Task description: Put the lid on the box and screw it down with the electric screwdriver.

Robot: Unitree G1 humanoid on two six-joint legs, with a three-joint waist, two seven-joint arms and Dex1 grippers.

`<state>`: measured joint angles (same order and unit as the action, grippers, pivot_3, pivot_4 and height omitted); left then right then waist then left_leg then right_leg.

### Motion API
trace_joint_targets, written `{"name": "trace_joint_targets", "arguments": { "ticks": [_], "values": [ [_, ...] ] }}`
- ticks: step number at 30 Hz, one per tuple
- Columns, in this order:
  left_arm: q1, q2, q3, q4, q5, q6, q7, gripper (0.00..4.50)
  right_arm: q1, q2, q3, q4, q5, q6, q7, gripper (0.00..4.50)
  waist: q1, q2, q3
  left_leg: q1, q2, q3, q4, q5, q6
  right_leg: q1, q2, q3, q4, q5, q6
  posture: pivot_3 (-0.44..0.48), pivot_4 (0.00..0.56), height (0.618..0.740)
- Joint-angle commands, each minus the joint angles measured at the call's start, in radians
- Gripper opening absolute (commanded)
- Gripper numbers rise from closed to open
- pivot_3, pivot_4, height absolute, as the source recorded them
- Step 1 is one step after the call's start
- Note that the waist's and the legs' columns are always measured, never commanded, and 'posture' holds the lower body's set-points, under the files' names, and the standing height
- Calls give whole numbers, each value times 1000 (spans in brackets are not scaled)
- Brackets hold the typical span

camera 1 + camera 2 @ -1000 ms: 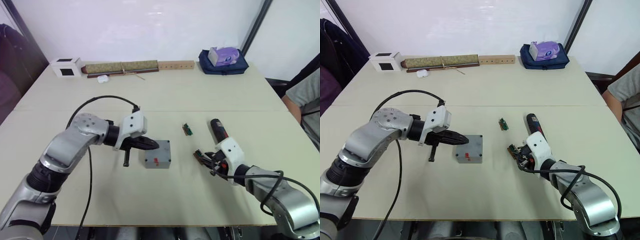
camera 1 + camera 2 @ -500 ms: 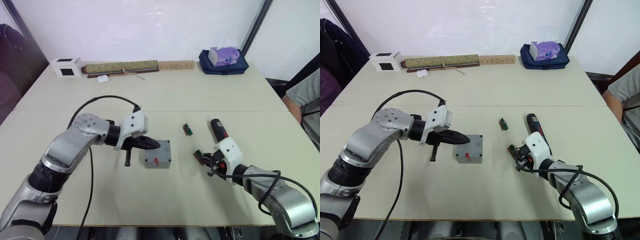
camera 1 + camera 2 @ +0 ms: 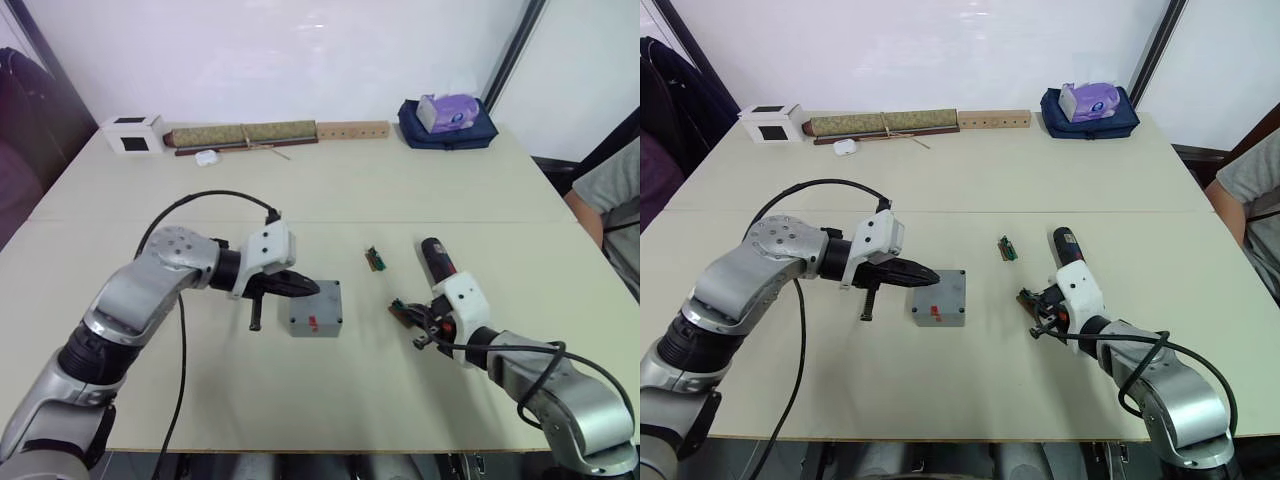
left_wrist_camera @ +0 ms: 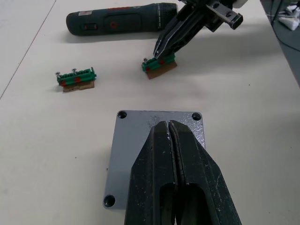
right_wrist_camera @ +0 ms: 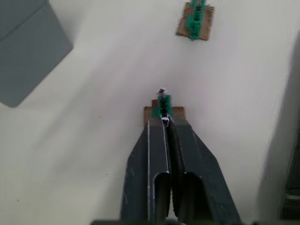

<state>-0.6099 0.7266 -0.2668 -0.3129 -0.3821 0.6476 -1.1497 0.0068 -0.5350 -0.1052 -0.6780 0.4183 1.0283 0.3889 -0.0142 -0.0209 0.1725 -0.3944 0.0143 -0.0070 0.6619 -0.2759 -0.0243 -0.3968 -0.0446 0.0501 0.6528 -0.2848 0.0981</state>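
lid seated, screws and driver next

beige table (image 3: pixel 330 190) carries everything. your left gripper (image 4: pixel 171 140), jaws pressed together and empty, rests over the lid (image 4: pixel 131 154), which already sits square on the box (image 3: pixel 316 310). your right gripper (image 5: pixel 165 123) has its jaws pinched at a small green screw strip (image 5: pixel 162 105); whether it truly grips it, you cannot tell. just beyond those jaws lies the electric screwdriver (image 3: pixel 437 259). it looks rigid, smooth and likely heavy, so take it round mid-barrel, clear of the bit.

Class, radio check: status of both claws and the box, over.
Left claw shut, over lidded box. Right claw shut at green screw holder. Electric screwdriver lying idle.
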Motion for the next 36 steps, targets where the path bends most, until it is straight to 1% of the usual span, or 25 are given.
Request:
{"name": "trace_joint_targets", "arguments": {
  "ticks": [1, 5, 10, 12, 15, 18, 24, 30, 36],
  "values": [
    [-10, -9, 21, 17, -3, -14, 6, 0, -17, 14, -53, -68, 53, 17, 1, 13, 0, 0, 0, 0, 0, 0, 0, 0, 0, 0, 0, 0, 0, 0, 0, 0, 150, 740],
    [-18, -10, 38, 61, 1, -25, 5, 0, -34, 13, -75, -93, 92, 34, 7, 13, -1, 0, 0, 0, 0, 0, 0, 0, 0, 0, 0, 0, 0, 0, 0, 0, 150, 740],
    [-22, 11, 107, 119, -21, -2, 15, 0, -112, 9, -58, -126, 136, 28, 16, 13, -3, 0, 0, 0, 0, 0, 0, 0, 0, -1, 0, 0, 0, 0, 0, 0, 150, 740],
    [-16, 28, 138, 120, -43, 27, 12, 0, -169, 42, -29, -115, 154, 8, 10, 13, -5, 0, 0, 0, 0, 0, 0, 0, 0, -1, 1, 0, 0, 0, 0, 0, 150, 740],
    [1, 41, 173, 113, -78, 64, 16, 0, -246, 91, 43, -68, 135, -37, -2, 13, -5, 0, 0, 0, 1, 0, 0, 0, 0, -1, 1, 0, 1, 0, 0, 0, 150, 740],
    [28, 49, 192, 88, -105, 94, 23, 0, -285, 127, 109, -13, 102, -70, -18, 13, -2, 0, 0, -1, 1, 0, 0, 0, 0, -1, 0, 0, 1, 0, 0, 0, 150, 740],
    [75, 60, 191, 44, -104, 103, 50, 0, -298, 124, 195, 54, 53, -142, 1, 13, 0, 0, 0, -4, 0, 0, 0, 0, 0, -4, -2, 0, 1, 0, 0, 0, 150, 740],
    [94, 62, 190, 22, -106, 109, 68, 0, -284, 105, 208, 88, 37, -173, 30, 13, -2, 0, 0, -8, 0, -1, 0, 0, 0, -9, -1, 0, 2, 0, 0, 0, 150, 740],
    [90, 59, 175, 21, -104, 104, 75, 0, -275, 103, 235, 99, 21, -195, 49, 13, -2, 0, 0, -8, 0, -1, 0, 0, 0, -9, -1, 0, 2, 0, 0, 0, 150, 740]
  ]
}}
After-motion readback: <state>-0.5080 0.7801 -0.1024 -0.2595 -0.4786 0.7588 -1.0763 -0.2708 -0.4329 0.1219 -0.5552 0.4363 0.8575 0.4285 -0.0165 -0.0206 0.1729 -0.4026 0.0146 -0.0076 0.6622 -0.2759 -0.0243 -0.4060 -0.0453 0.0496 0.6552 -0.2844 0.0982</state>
